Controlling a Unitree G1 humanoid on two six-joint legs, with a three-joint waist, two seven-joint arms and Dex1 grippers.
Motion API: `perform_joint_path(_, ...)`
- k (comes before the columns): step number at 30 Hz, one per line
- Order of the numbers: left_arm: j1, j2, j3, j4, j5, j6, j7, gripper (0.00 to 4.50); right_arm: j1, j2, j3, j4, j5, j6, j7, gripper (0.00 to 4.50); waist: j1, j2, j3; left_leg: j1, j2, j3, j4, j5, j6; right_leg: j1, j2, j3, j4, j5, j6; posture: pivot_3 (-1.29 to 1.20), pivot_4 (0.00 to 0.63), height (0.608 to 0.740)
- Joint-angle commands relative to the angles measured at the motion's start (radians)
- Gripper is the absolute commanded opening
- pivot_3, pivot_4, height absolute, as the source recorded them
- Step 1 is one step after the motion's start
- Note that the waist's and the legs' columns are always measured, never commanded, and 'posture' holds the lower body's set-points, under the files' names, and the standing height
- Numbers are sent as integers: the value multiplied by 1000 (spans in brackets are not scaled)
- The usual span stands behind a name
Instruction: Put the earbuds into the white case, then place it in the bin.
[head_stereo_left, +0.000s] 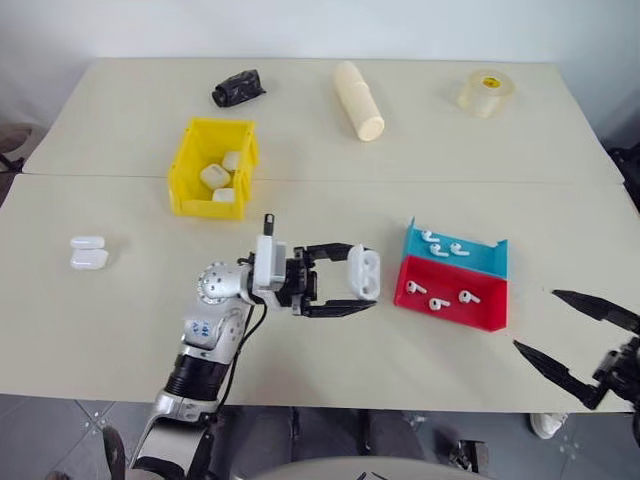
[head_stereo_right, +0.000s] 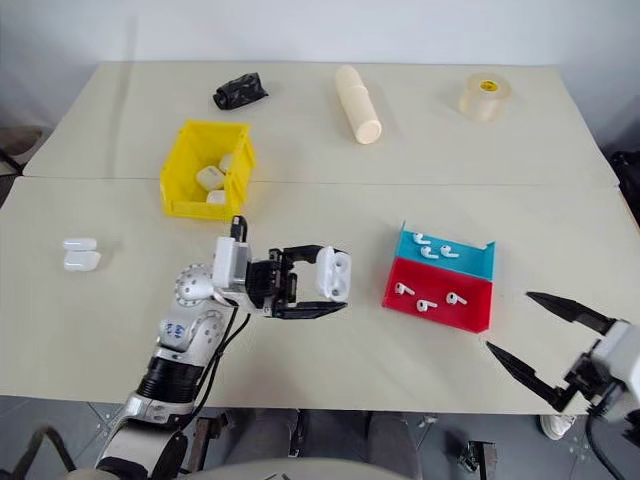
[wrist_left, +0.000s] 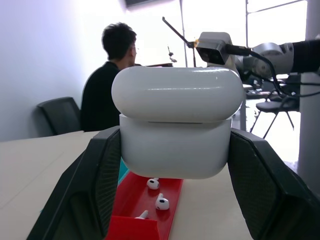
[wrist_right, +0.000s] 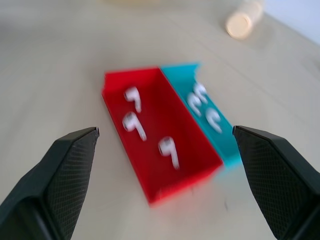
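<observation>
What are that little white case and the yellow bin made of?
The white case looks like glossy hard plastic: its smooth rounded shell shows soft highlights. The yellow bin seems to be moulded plastic too, evenly coloured with thin stiff walls, less shiny.

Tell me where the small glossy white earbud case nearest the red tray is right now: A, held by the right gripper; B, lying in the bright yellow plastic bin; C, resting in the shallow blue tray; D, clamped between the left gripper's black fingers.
D: the small glossy white earbud case sits between the black fingers of the left gripper, held above the table beside the red tray.
</observation>
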Motion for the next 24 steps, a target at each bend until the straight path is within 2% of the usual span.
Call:
perform_joint_path(1, -12, -26, -24, -18, -10, -38, -10, 2965, 37, 2, -63, -19, 9, -9, -4, 4500, 1, 0, 0, 0, 0, 0, 0, 0, 0, 0, 0, 0, 0, 0, 0, 0, 150, 740)
perform_joint_path(4, 0, -29, -37, -46, -22, -34, -13, 2965, 40, -34, -51, -57, -6, 60, -48, 4500, 4, 0, 0, 0, 0, 0, 1, 0, 0, 0, 0, 1, 0, 0, 0, 0, 150, 740)
perform_joint_path(8, 26, -16, -43, -68, -26, -30, -15, 2965, -22, -217, 13, -164, -7, 379, -187, 4500, 0, 2, -1, 1, 0, 1, 1, 0, 0, 0, 0, 3, 0, 0, 0, 0, 150, 740)
perform_joint_path(12, 46, 4, -42, -76, -19, -26, -5, 2965, -141, -404, 85, -225, 61, 661, -254, 4500, 6, 2, -1, 0, 1, 0, 1, 0, 0, -1, 0, 3, 1, 0, 0, 0, 150, 740)
perform_joint_path(15, 56, 16, -37, -82, -16, -19, 12, 2965, -346, -567, 222, -235, 171, 901, -332, 4500, 8, 2, -1, -2, 4, -2, 3, 0, 0, -1, 0, 2, 0, 0, 0, 0, 150, 740)
perform_joint_path(19, 68, 23, -42, -90, -9, -19, 27, 2965, -542, -661, 421, -244, 189, 1008, -361, 4500, 12, 2, -1, -4, 4, -4, 4, 0, 1, 0, -1, -1, -2, 0, 1, 0, 150, 740)
perform_joint_path(24, 69, 18, -49, -101, -2, -17, 52, 2965, -690, -700, 619, -215, 118, 1039, -367, 4500, 9, 1, -1, -5, 3, -5, 5, 0, 1, -1, -2, -3, -3, 1, 1, 0, 150, 740)
